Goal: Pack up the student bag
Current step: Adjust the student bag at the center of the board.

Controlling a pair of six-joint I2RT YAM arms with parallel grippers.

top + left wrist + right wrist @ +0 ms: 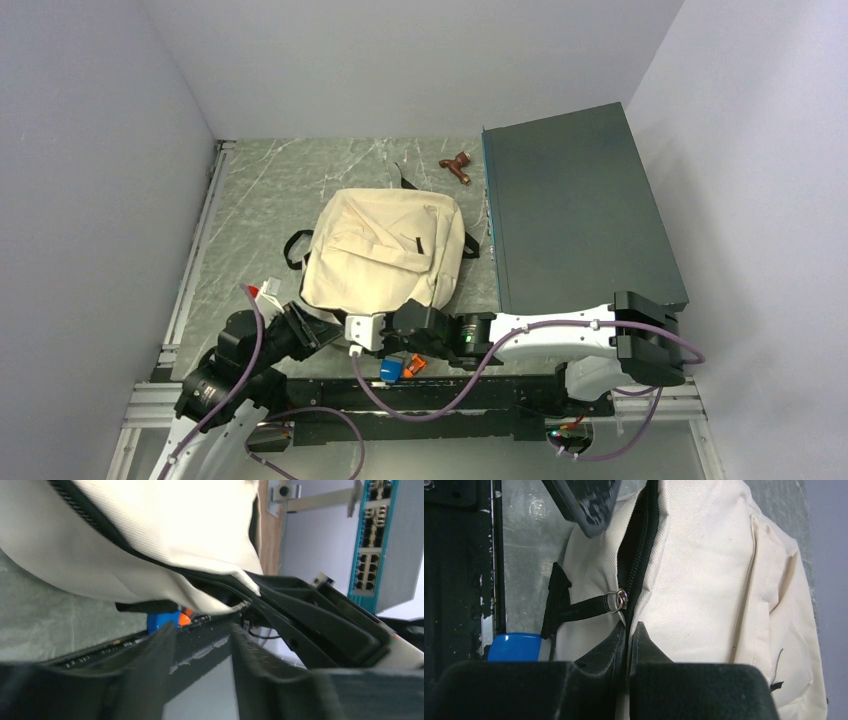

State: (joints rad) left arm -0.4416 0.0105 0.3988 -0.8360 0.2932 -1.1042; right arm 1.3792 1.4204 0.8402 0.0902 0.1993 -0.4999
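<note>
Item, student bag [385, 245]: cream canvas, lying flat mid-counter, front pocket up, its near edge at my two claws. Item, right claw [628, 630]: closed to a sliver on the zip line, just under the slider ring [617, 600]. I judge that it pinches the zip edge, though no cloth shows between the tips. Item, left claw [202, 652]: half open, holding nothing, low at the bag's near-left corner, with canvas bulging above it. Item, black pull tab [571, 611]: hangs off the ring, slack. Contents of bag: the zip gapes dark above the slider, and nothing inside can be seen. Item, dark teal box [575, 215]: right of the bag and shut, contents unseen. Loose stock: blue piece [391, 369] and orange piece [413, 365] at the counter's near edge beneath my right wrist, and a brown object [458, 165] far behind the bag. Hazards, as I judge them: soft canvas may slip from so thin a pinch; a pull may drag the whole bag, since nothing pins it; the slider may jam on folded cloth; my two claws, working close together, may collide; my wrist may knock the blue and orange pieces off the edge.
</note>
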